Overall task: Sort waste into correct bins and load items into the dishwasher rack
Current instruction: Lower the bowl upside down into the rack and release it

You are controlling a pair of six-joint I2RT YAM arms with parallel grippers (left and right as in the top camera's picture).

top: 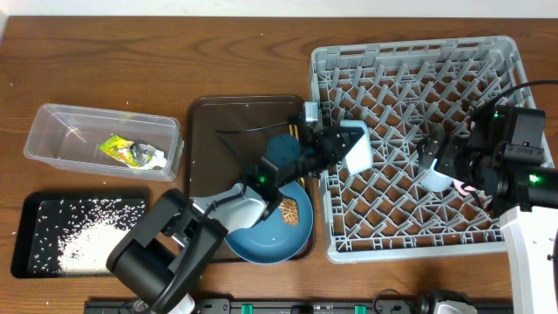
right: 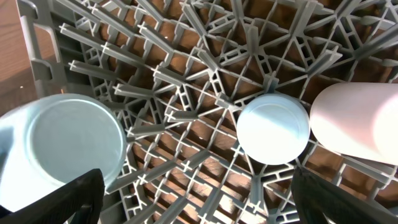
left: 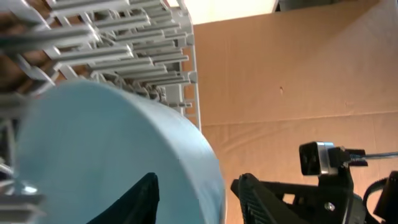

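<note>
Tilted bowl point(top: 357, 148) at rack point(top: 410, 48)'s left edge, being released by left gripper point(top: 343, 148).
Nearest: blue plate point(top: 266, 242) carrying brown lump point(top: 289, 211); left of it, black tray point(top: 35, 262) strewn with rice point(top: 87, 240). Further back: clear tub point(top: 61, 139) holding wrapper point(top: 122, 150). Beyond, over the rack: right gripper point(right: 208, 202) spread wide, empty, above light-blue cup point(right: 273, 127) and pink cup point(right: 360, 124), just beside each other inside it.

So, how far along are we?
Done: wrapper in the clear tub, rice in the black tray, pink cup and a small pale cup in the rack. Now: left gripper is releasing a pale-blue bowl at the rack's left edge; right gripper is open. Left: blue plate with the food lump.
</note>
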